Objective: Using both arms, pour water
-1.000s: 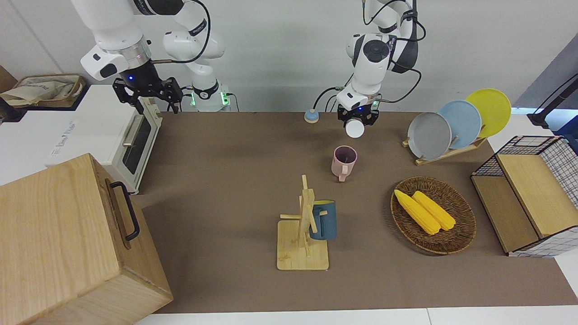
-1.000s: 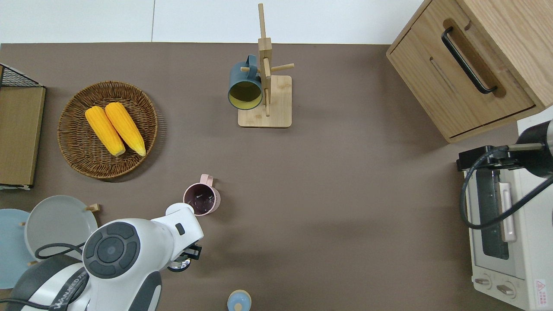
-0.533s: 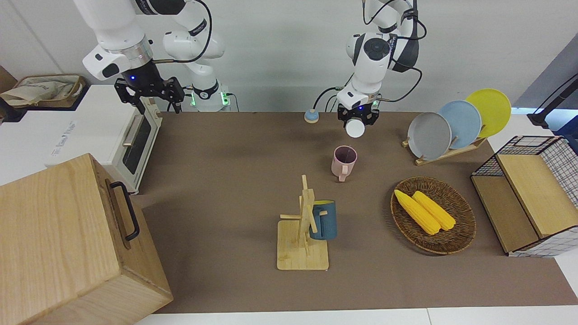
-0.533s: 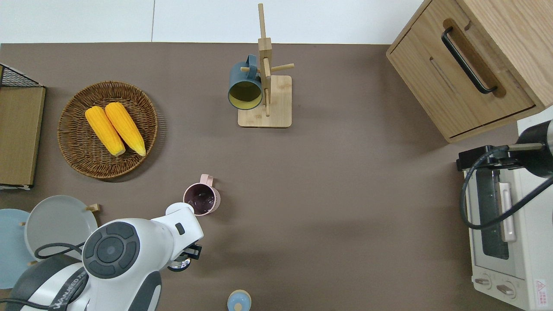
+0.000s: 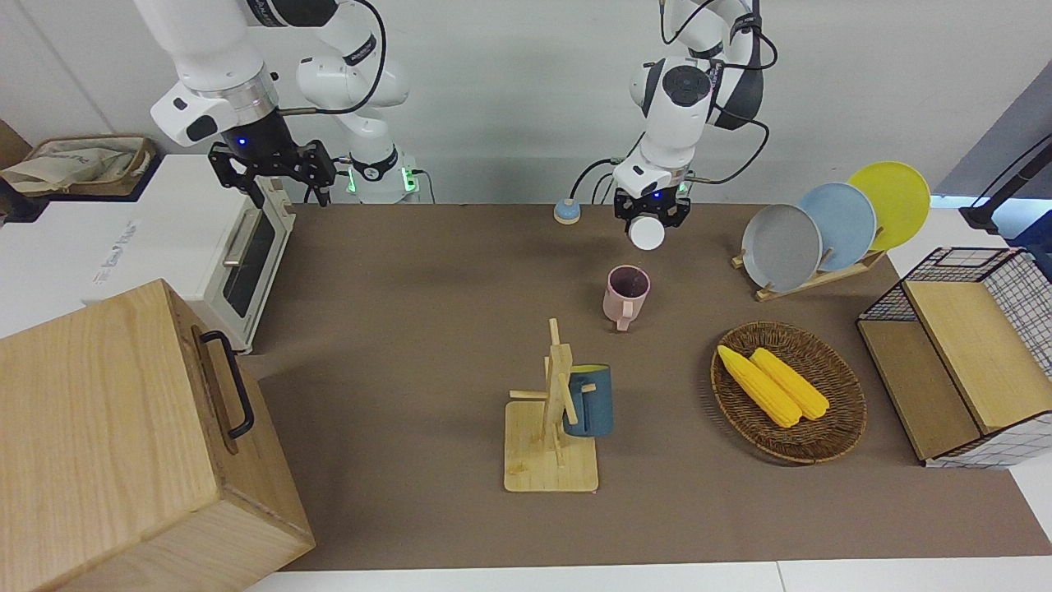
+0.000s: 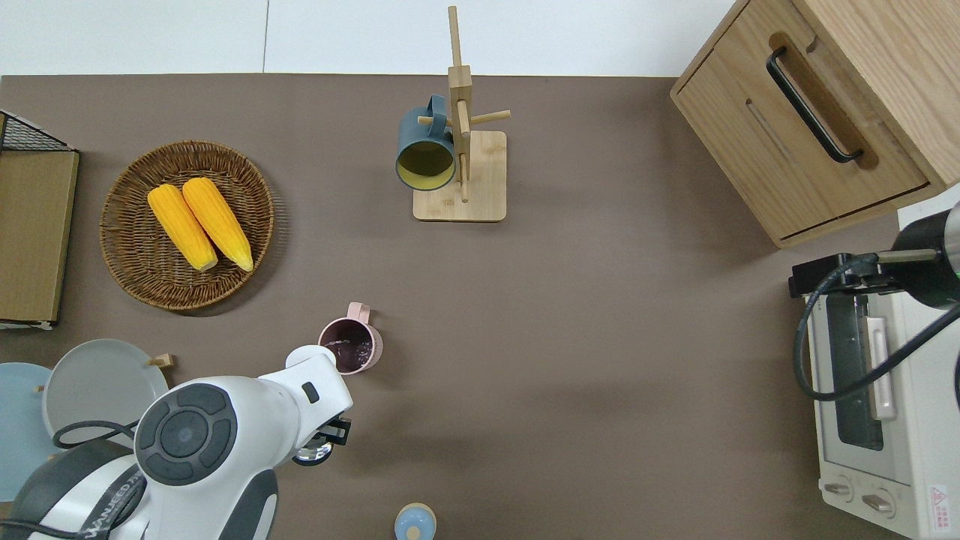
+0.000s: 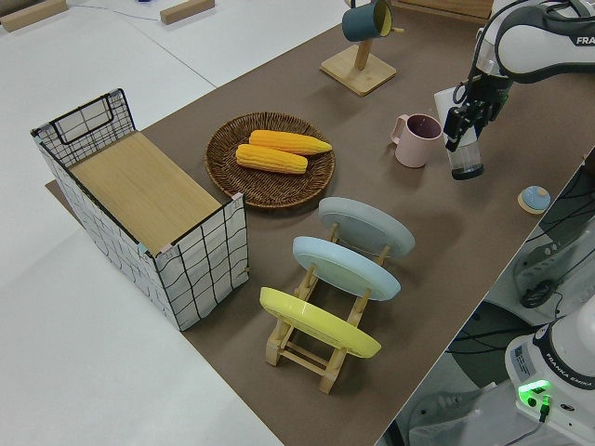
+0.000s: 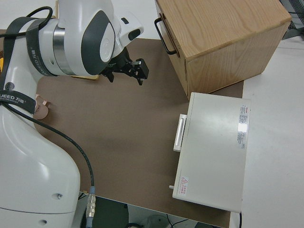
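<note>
My left gripper (image 5: 651,215) is shut on a clear bottle (image 7: 465,153), which it holds tilted toward the pink mug. In the overhead view the bottle (image 6: 311,452) is over the mat, nearer to the robots than the pink mug (image 5: 626,293). The mug (image 6: 349,346) stands upright with liquid glinting inside and its handle pointing away from the robots. A small blue cap (image 5: 565,211) lies near the table edge closest to the robots. My right gripper (image 5: 271,174) hangs open and empty over the door edge of the white toaster oven (image 5: 197,247).
A wooden mug tree (image 5: 552,415) holds a blue mug (image 5: 590,400). A wicker basket (image 5: 838,427) holds two corn cobs. A plate rack (image 5: 822,275), a wire crate (image 5: 986,353) and a wooden cabinet (image 5: 123,444) stand around the mat's edges.
The left arm has shifted slightly with the bottle. The glints on the liquid in the mug have shifted. The right gripper has barely moved.
</note>
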